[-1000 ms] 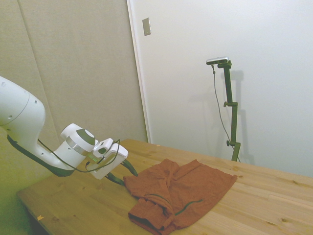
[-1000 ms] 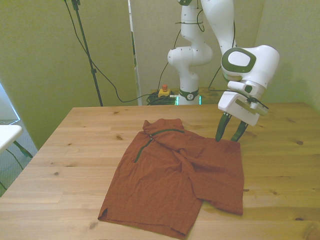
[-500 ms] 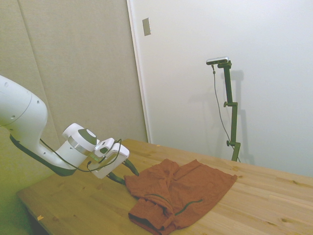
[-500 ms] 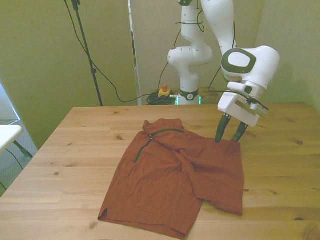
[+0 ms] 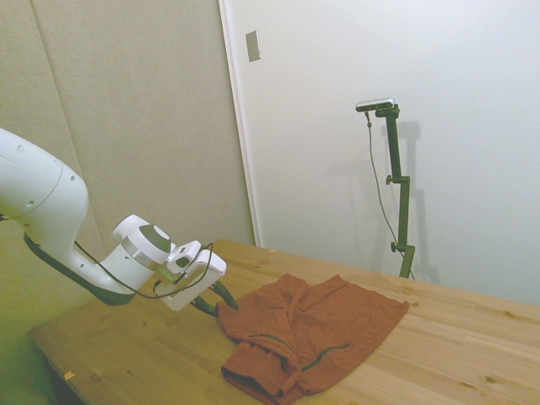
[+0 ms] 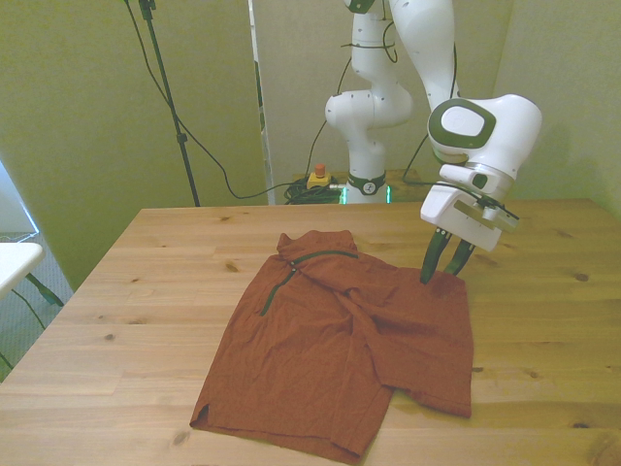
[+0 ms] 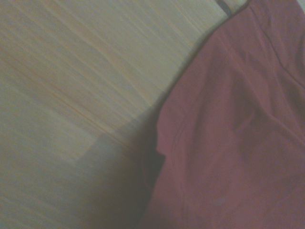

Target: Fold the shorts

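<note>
The rust-brown shorts lie spread flat on the wooden table, with a dark zipper line near the far end. In the side view the shorts show a rumpled near edge. My gripper points down at the shorts' far corner on the front view's right, its fingertips at the fabric's edge. A narrow gap still shows between the fingers. The side view has the gripper touching the left corner of the cloth. Up close, the wrist view shows the shorts' edge against bare wood.
Bare wood surrounds the shorts on every side. A white object sits beyond the table at the front view's left. A red button rests behind the table's far edge.
The gripper has dropped slightly onto the shorts' corner and its fingers have drawn closer together. The shorts have not moved.
</note>
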You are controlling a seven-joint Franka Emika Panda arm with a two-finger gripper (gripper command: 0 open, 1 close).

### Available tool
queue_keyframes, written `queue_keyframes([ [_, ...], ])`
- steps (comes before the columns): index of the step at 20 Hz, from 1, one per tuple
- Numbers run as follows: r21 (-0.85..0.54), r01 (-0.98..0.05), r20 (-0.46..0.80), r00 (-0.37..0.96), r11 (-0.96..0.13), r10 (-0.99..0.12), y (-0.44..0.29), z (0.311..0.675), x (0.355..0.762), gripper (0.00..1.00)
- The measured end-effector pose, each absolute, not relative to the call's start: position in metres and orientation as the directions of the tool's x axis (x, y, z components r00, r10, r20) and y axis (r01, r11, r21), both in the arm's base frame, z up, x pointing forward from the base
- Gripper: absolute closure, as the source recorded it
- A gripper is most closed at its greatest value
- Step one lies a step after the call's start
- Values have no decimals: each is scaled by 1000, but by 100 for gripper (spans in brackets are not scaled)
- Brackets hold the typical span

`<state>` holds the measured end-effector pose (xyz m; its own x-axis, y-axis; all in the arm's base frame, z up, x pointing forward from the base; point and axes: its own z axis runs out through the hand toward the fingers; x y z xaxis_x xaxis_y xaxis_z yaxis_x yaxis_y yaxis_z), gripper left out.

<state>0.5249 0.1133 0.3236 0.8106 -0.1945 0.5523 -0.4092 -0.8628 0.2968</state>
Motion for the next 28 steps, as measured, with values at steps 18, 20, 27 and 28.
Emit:
queue_keyframes([
  [18, 287, -418, 546, 811, -862, -211, 110, 317, 535, 100],
  [20, 272, -433, 554, 800, -859, -229, 104, 321, 537, 100],
  [27, 209, -500, 596, 746, -840, -296, 67, 350, 547, 100],
  [28, 201, -512, 602, 737, -835, -307, 59, 353, 550, 100],
])
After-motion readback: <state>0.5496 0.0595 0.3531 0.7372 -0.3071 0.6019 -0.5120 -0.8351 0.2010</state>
